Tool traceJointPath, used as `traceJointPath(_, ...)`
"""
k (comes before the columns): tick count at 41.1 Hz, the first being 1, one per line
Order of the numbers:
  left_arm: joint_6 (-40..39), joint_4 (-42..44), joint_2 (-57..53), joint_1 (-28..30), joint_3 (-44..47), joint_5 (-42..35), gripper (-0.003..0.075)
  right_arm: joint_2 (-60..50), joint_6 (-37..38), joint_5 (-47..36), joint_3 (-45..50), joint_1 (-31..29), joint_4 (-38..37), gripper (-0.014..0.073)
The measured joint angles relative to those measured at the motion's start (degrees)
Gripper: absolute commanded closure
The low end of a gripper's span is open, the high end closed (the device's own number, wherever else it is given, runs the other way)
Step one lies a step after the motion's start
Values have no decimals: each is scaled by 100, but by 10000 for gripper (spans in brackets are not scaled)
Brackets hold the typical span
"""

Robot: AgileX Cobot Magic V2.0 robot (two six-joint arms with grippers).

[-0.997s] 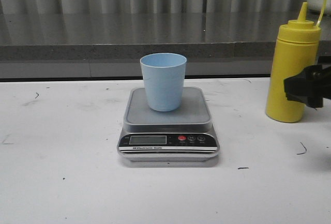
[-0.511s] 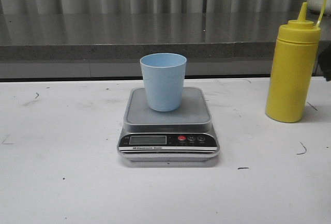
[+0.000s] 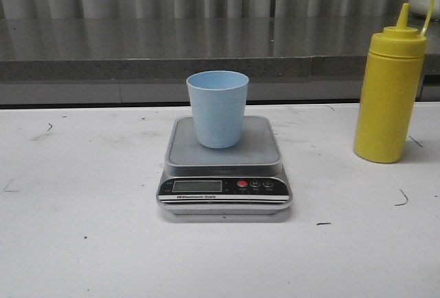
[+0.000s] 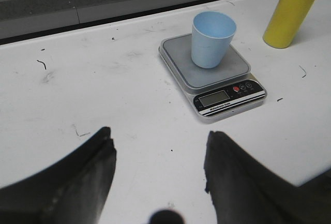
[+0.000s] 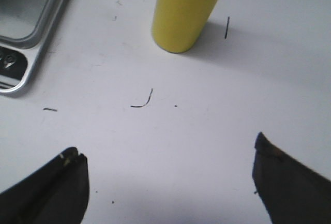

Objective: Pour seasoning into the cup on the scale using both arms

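The pale-blue cup (image 3: 217, 108) stands upright on the steel platform of the silver scale (image 3: 225, 186) at the table's middle. The yellow seasoning bottle (image 3: 390, 88) stands upright at the right, apart from the scale. Neither arm shows in the front view. In the left wrist view my left gripper (image 4: 159, 140) is open over bare table, well short of the scale (image 4: 227, 97) and cup (image 4: 211, 39). In the right wrist view my right gripper (image 5: 168, 149) is wide open and empty, with the bottle (image 5: 185, 11) standing a good way beyond its fingertips.
A grey ledge (image 3: 206, 71) runs along the table's back edge under a corrugated wall. The white tabletop (image 3: 82, 229) carries small black scuff marks. The scale's corner (image 5: 20, 53) lies to one side of the right gripper's path.
The right gripper, which stood beside the bottle a second ago, has drawn back to the right and left the front view. Bottle, cup and scale have not moved.
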Motion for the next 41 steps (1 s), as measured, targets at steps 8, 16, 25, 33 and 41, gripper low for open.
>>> traceJointPath(8, 0, 0, 0, 0, 0, 0, 332, -898, -433, 25, 104, -199, 594, -56)
traceJointPath(16, 0, 0, 0, 0, 0, 0, 332, -1877, -687, 48, 408, -212, 942, -56)
traceJointPath(25, 0, 0, 0, 0, 0, 0, 332, -2540, -883, 84, 469, -212, 1294, -56)
traceJointPath(33, 0, 0, 0, 0, 0, 0, 332, -2581, -883, 141, 469, -212, 1127, -50)
traceJointPath(41, 0, 0, 0, 0, 0, 0, 364, -2581, -883, 167, 469, -212, 1095, 37)
